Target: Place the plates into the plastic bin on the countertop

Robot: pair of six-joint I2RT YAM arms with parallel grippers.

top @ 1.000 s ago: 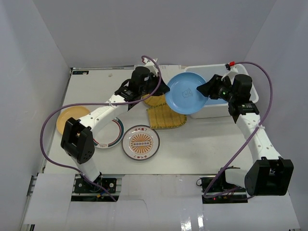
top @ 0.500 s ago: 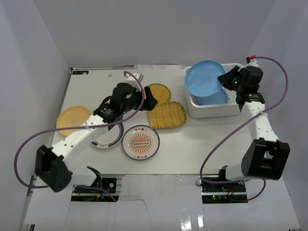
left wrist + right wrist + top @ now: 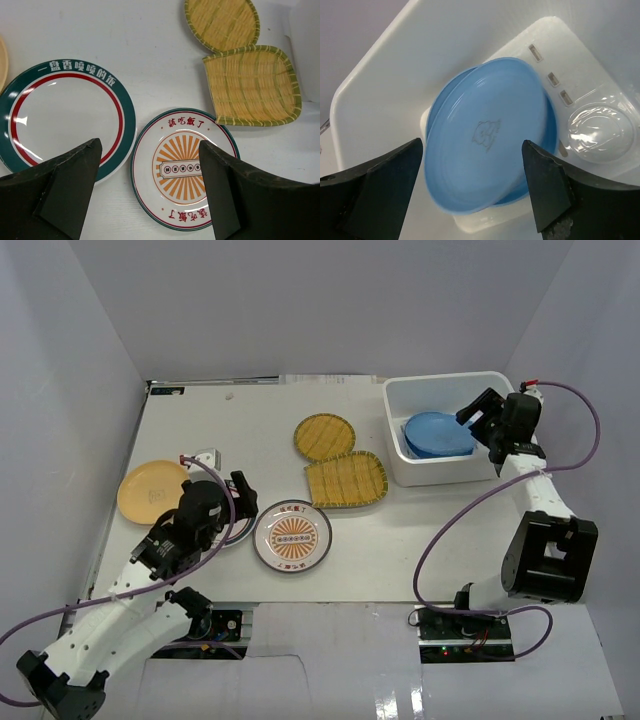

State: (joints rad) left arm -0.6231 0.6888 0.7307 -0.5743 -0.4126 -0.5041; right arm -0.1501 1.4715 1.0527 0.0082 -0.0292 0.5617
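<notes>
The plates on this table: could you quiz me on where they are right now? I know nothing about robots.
1. Pick one: the plates inside the plastic bin are A) blue, B) white, C) woven yellow.
2. True or false: the right gripper is clamped on a plate.
3. How many plates lie on the countertop, outside the bin?
Key: 1 A; 2 false, its jaws stand open and empty; 3 five.

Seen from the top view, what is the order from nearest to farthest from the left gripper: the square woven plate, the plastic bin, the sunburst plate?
1. Sunburst plate, just right of the left gripper.
2. Square woven plate, centre.
3. Plastic bin, far right.
</notes>
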